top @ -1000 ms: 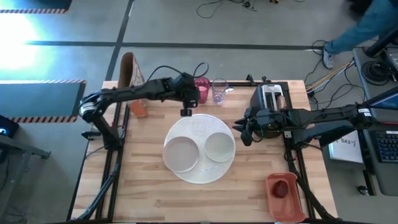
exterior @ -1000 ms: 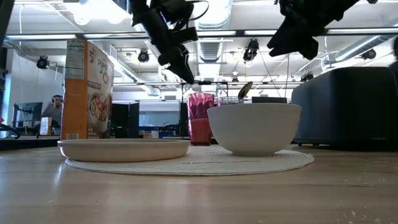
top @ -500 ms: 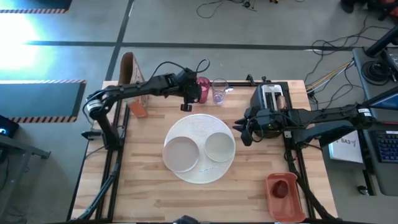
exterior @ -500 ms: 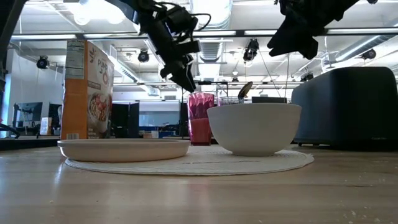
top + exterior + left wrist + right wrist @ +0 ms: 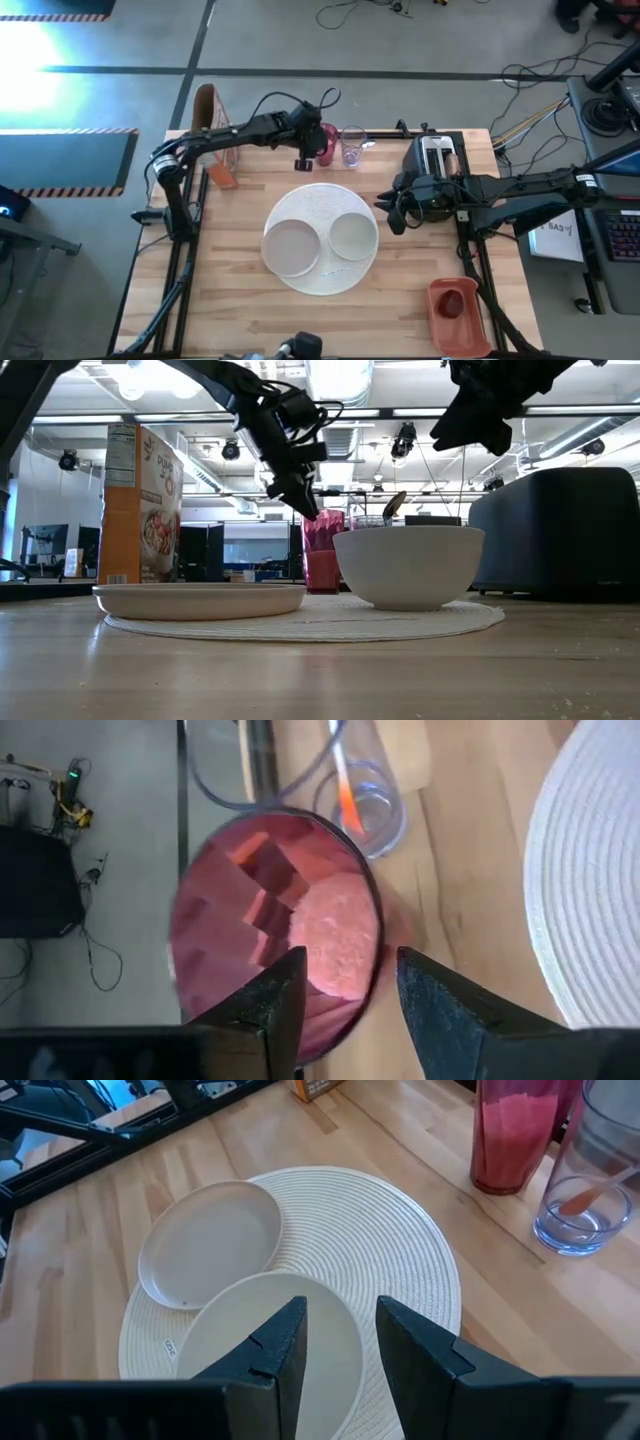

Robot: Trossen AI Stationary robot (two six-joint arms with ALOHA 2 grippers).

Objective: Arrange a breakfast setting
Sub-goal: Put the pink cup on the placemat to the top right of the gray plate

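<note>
**Left jaws above the pink cup**

Your left gripper [image 5: 345,1005] hangs just above the faceted pink plastic cup [image 5: 275,925], jaws narrowly parted, empty. Your right gripper [image 5: 335,1345], jaws likewise parted, waits over the white bowl [image 5: 265,1335].

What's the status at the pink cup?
Left hand open above pink cup. Right hand open over white bowl. Clear glass close beside cup.
</note>
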